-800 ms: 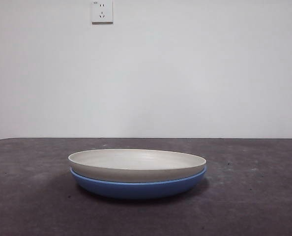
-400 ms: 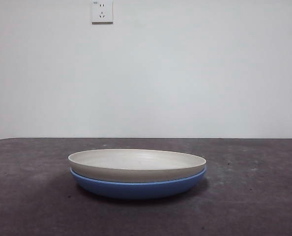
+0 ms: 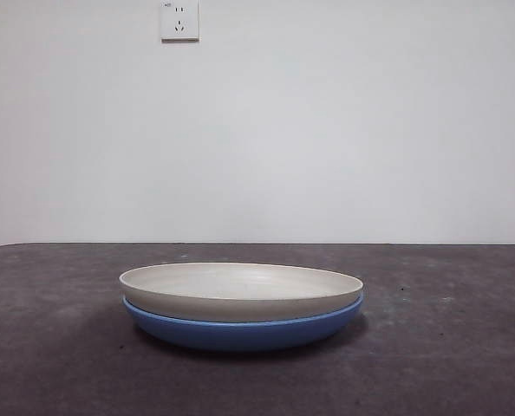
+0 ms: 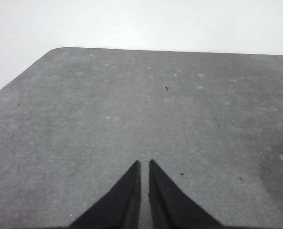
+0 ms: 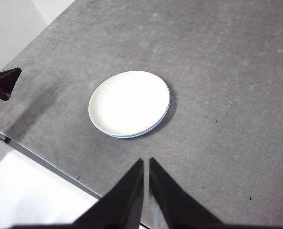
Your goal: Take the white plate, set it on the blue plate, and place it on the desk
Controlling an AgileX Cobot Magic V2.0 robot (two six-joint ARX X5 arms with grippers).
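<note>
Two plates stacked — white plate (image 3: 240,290) nested in blue plate (image 3: 240,332) — both hands (image 4: 144,164) (image 5: 146,162) nearly closed, holding nothing.

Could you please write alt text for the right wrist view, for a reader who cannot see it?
The white plate sits nested on the blue plate, of which only a thin blue rim shows, on the grey speckled desk. The right pincer hangs well above and apart from the stack, its two black jaws shut and holding nothing.
</note>
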